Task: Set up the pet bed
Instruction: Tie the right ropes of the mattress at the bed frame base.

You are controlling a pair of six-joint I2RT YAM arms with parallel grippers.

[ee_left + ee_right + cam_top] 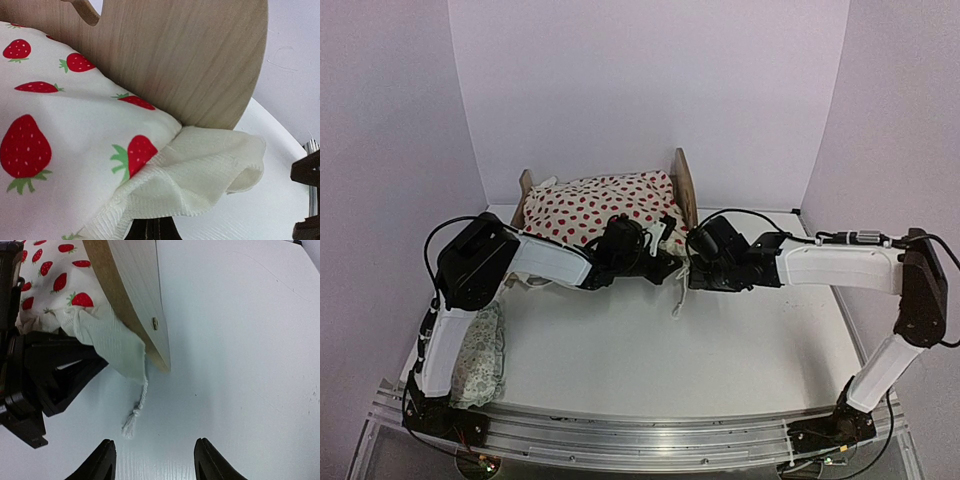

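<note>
The plywood pet bed (682,185) stands at the far side of the tabletop (720,340), its rounded headboard (190,60) smooth-grained. My left gripper (665,265) has its jaws together, apparently pinching the ribbed cream ruffle (200,175) of the strawberry-print blanket (605,205). My right gripper (155,452) has its jaws apart, empty.

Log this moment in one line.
left gripper: shut on blanket corner | right gripper: open, empty | blanket: over pet bed | pillow: not on pet bed
</note>
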